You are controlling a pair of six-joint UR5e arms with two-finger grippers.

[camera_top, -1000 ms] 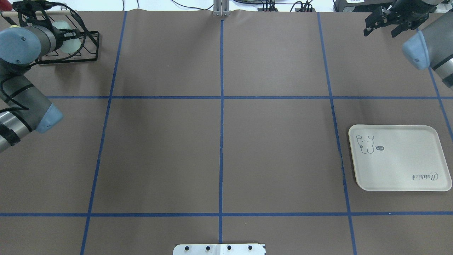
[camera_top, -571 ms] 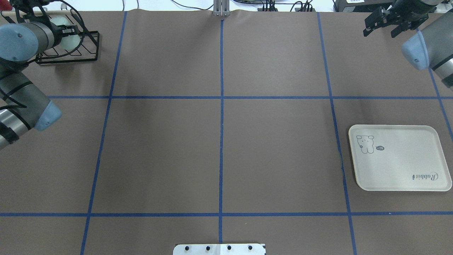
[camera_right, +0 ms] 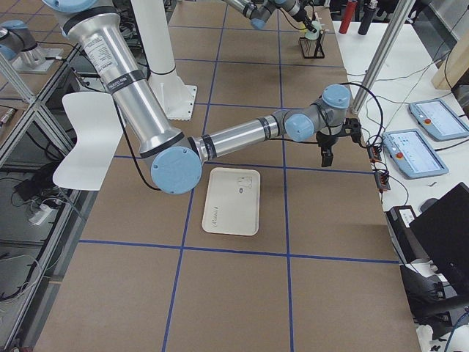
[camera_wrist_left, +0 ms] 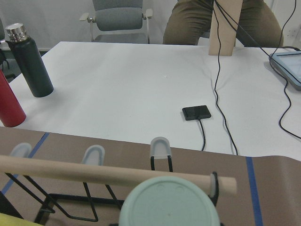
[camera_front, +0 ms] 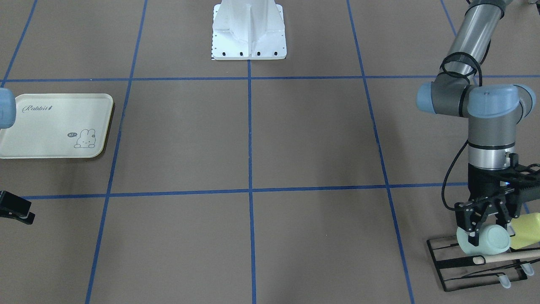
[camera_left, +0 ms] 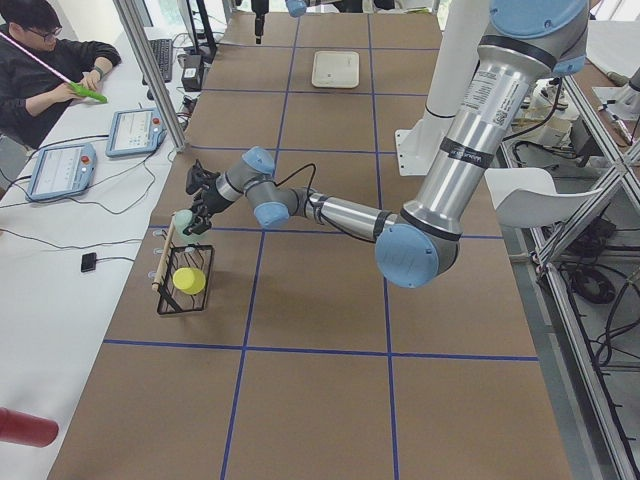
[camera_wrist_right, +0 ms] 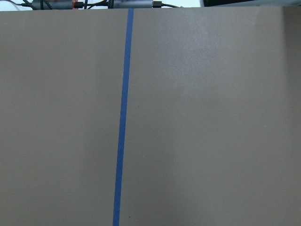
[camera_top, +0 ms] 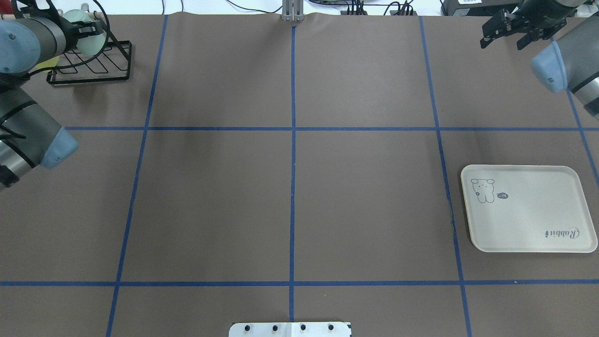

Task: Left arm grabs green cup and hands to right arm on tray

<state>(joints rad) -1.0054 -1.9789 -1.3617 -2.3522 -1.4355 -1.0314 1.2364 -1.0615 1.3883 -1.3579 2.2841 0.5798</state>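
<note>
**Green cup (camera_front: 489,244) gripped over the rack (camera_front: 447,270), lower right of the front view.**
The left gripper (camera_front: 486,231) is closed across its wall; the right gripper (camera_top: 503,41) is open, empty. Light, smooth, probably slippery plastic: best gripped mid-wall.

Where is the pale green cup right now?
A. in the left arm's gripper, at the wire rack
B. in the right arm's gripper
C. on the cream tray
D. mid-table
A: the left gripper is shut on the green cup at the black wire rack, far from the tray.
</note>
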